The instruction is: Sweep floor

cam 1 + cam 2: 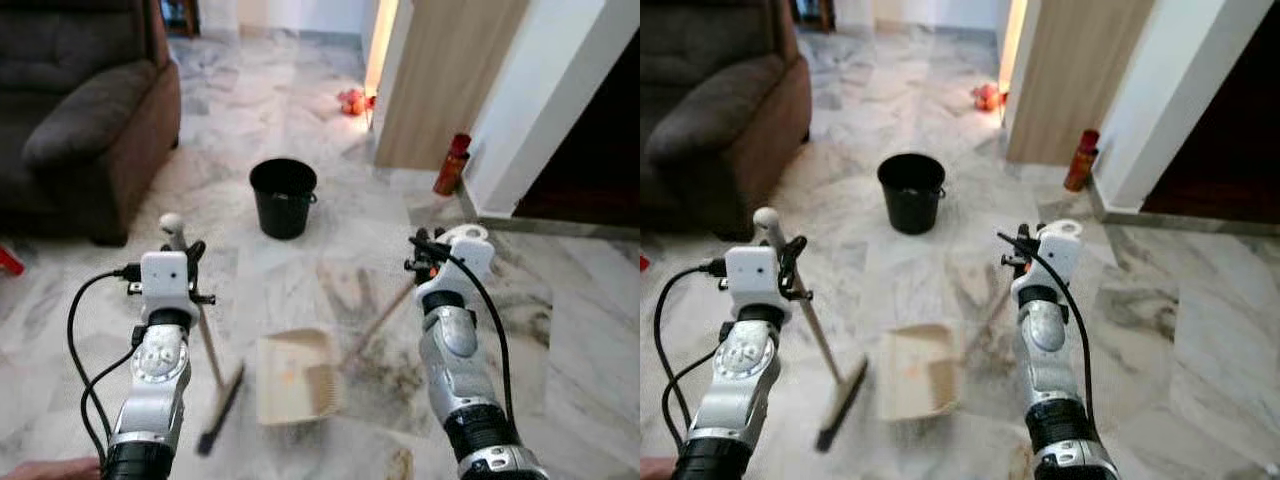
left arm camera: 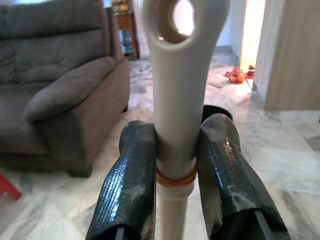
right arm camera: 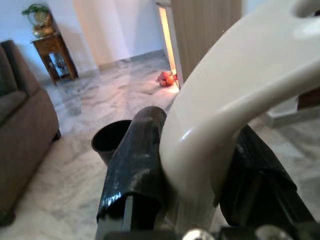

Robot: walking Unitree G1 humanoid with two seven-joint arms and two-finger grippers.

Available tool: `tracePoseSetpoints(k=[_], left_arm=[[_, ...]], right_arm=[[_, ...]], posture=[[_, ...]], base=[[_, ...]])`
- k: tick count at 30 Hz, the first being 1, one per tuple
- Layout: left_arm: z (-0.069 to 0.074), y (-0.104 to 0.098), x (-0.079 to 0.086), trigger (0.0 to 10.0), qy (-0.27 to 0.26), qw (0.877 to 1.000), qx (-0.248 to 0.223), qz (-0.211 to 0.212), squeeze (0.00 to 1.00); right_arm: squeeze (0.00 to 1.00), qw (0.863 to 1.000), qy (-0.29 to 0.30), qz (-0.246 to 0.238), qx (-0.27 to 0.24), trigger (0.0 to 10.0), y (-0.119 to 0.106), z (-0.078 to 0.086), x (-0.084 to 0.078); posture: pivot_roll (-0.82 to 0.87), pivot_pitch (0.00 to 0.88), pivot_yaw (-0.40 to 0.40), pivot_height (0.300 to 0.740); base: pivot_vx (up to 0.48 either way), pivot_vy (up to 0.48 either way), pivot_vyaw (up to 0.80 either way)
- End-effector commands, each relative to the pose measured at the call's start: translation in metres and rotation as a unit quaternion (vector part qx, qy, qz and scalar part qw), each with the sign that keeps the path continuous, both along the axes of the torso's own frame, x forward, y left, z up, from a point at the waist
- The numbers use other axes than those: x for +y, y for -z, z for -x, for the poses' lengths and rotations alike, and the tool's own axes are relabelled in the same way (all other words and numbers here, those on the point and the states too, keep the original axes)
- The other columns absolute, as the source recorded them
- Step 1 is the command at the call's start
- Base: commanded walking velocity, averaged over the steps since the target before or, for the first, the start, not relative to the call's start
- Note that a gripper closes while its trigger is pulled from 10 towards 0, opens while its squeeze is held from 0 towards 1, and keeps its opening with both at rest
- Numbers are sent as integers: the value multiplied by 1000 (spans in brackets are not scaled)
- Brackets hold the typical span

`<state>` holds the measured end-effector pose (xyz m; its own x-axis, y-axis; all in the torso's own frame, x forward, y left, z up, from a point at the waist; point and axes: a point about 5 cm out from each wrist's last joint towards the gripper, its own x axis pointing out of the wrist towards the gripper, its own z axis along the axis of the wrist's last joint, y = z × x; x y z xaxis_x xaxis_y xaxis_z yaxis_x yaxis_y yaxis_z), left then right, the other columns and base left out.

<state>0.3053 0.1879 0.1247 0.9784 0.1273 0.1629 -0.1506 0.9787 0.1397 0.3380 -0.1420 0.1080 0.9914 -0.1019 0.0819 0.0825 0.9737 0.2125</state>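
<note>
We note the left gripper [image 2: 172, 160] clamped on the cream handle of the broom [image 1: 208, 368], just below its hanging eye, with the brush head resting on the marble floor [image 1: 580, 300] just beside the dustpan [image 1: 295, 378]. The right gripper [image 3: 200, 175] is closed around the curved white grip of the dustpan's long handle [image 1: 385, 318], and the pan lies flat with its mouth toward the broom. We judge the step in hand to be gathering dirt into the pan; grey smears lie beside it on the floor. The next move calls for drawing the bristles toward the pan while holding it steady. Beyond stand a black bucket [image 1: 283, 197], a brown sofa [image 1: 85, 110] and a red bottle [image 1: 452, 164].
</note>
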Motion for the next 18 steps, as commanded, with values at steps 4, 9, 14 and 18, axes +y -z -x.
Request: tracePoseSetpoints(k=[4, 9, 14, 18], left_arm=[[-2, -9, -5, 10000, 4, 1000, -19, -5, 0], [-2, -9, -4, 10000, 2, 1000, -18, -6, 0], [-2, -8, -4, 10000, 1, 1000, -18, -7, 0], [-2, -8, -4, 10000, 0, 1000, -18, -6, 0]], right_arm=[[0, 1000, 17, 10, -23, 10000, -10, -1, -13], [0, 1000, 13, 9, -21, 10000, -9, -1, -11], [0, 1000, 11, 8, -21, 10000, -9, -1, -11], [0, 1000, 3, -1, -15, 10000, -8, -2, -9]], posture=[[50, 36, -67, 740], [52, 34, -68, 740], [52, 31, -68, 740], [52, 31, -68, 740]], base=[[296, 0, 0], [299, 0, 0], [303, 0, 0], [304, 0, 0]])
